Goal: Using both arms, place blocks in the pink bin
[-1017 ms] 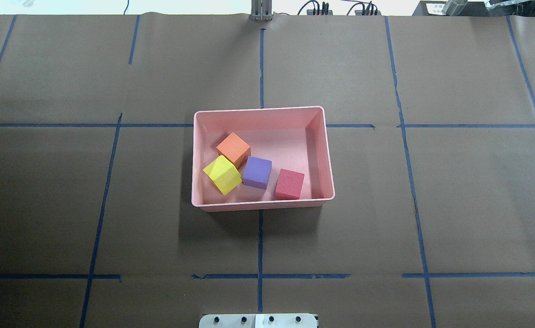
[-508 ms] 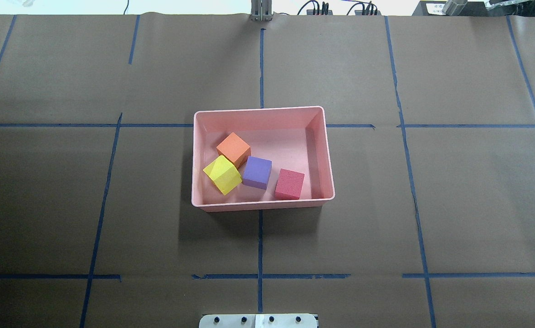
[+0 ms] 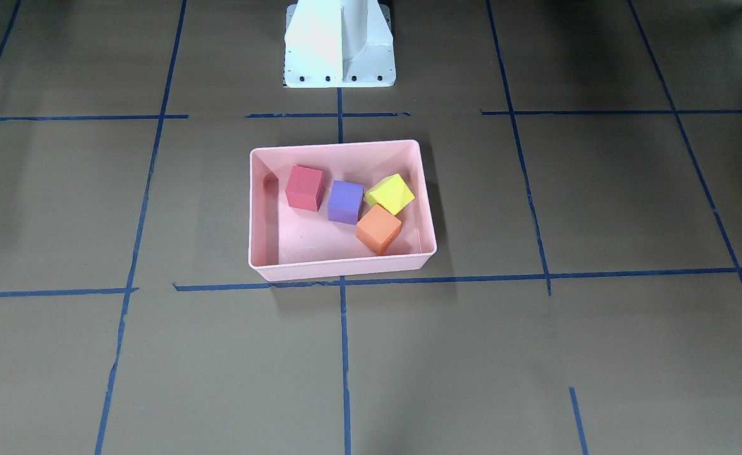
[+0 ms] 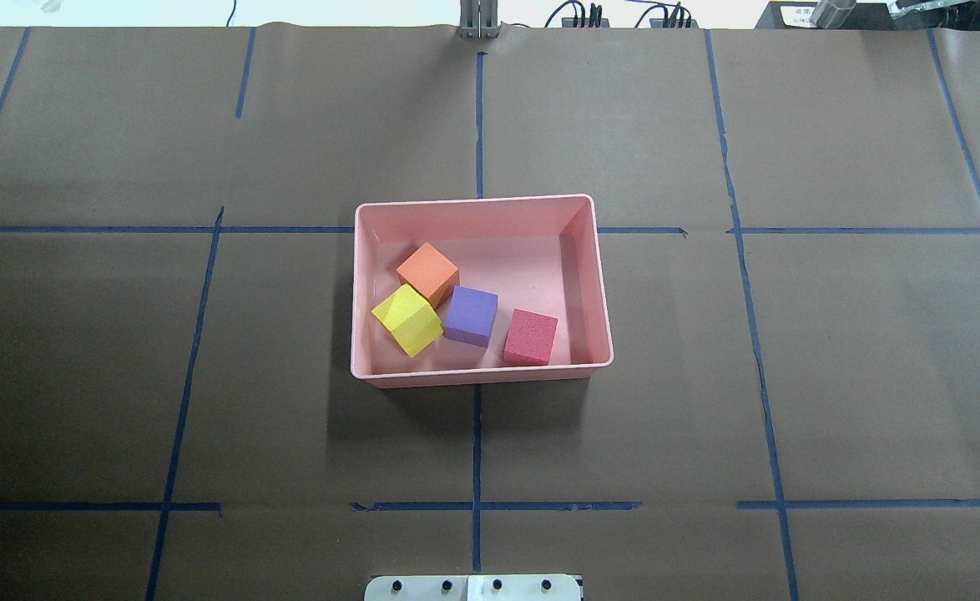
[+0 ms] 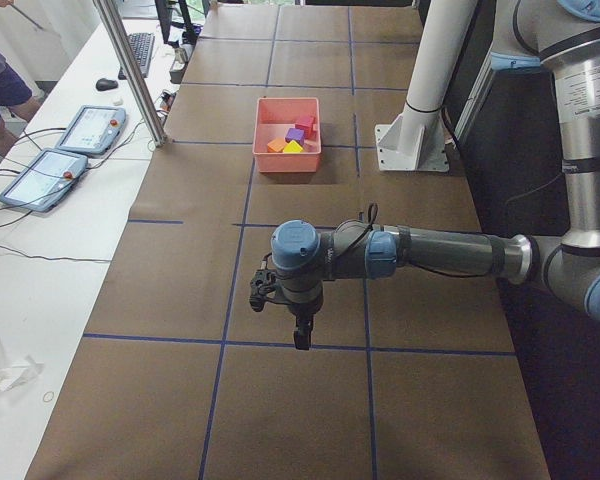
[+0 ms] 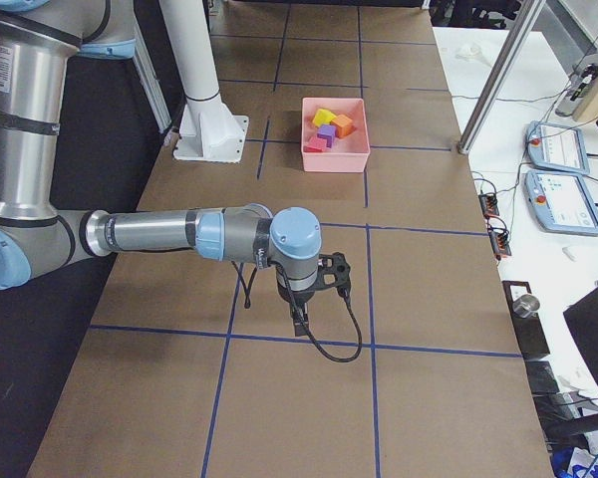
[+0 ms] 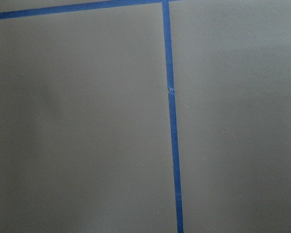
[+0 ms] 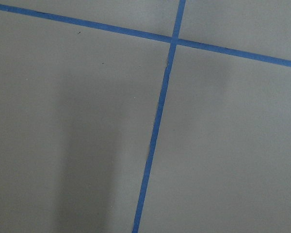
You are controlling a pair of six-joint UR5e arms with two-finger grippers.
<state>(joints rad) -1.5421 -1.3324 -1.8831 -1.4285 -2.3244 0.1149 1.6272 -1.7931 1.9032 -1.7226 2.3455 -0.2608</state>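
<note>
The pink bin (image 4: 473, 219) stands at the table's middle, also in the front view (image 3: 339, 268). Inside it lie the orange block (image 4: 428, 271), the yellow-green block (image 4: 407, 320) tilted on an edge, the purple block (image 4: 471, 315) and the red block (image 4: 530, 335). My left gripper (image 5: 300, 335) shows only in the left side view, well above the table near that end, far from the bin. My right gripper (image 6: 299, 321) shows only in the right side view, likewise far from the bin. I cannot tell whether either is open or shut. Both wrist views show only brown paper and blue tape.
The white pedestal base (image 3: 339, 44) stands at the table edge behind the bin. A metal post (image 5: 130, 70) and teach pendants (image 5: 65, 150) are on the operators' side. Blue tape lines grid the brown table cover.
</note>
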